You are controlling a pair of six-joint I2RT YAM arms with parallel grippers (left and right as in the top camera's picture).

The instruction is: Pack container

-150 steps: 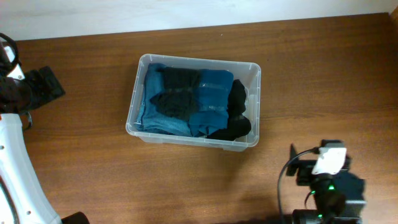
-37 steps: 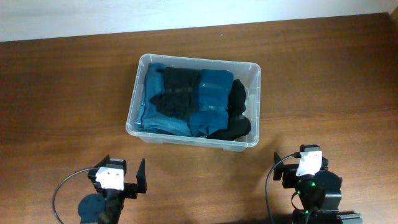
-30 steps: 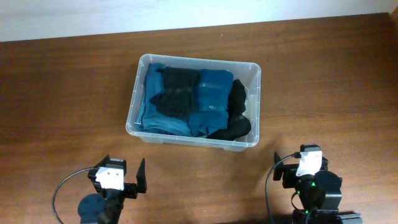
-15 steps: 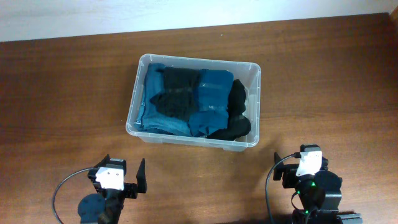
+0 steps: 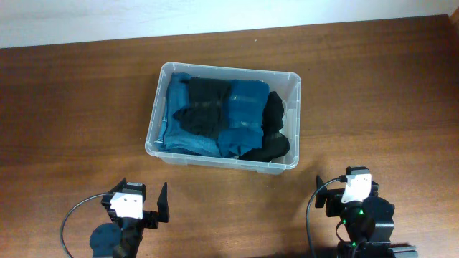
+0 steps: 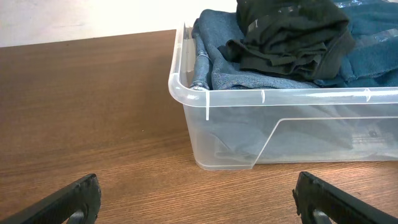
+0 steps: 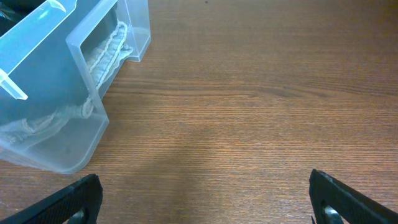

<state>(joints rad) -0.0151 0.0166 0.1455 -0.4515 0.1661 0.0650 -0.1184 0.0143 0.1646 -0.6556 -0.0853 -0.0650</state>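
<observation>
The clear plastic container (image 5: 159, 153) stands in the middle of the wooden table, filled with folded blue clothes (image 5: 242, 115) and black clothes (image 5: 204, 107). In the left wrist view the container's near wall (image 6: 298, 134) is ahead and right, with blue (image 6: 230, 65) and black clothes (image 6: 292, 34) above the rim. In the right wrist view a container corner (image 7: 56, 118) sits at the left. My left gripper (image 6: 199, 205) is open and empty near the table's front edge, left of the container. My right gripper (image 7: 202, 205) is open and empty at the front right.
The brown wooden table (image 5: 373, 93) lies all round the container. A white wall (image 5: 107, 14) runs along the table's far edge. Both arms' bases and cables sit at the front, the left arm (image 5: 125, 218) and the right arm (image 5: 358, 211).
Five seconds ago the left arm was at the far left edge and the right arm slightly higher; both have since drawn back to the front. Nothing has moved in the last second.
</observation>
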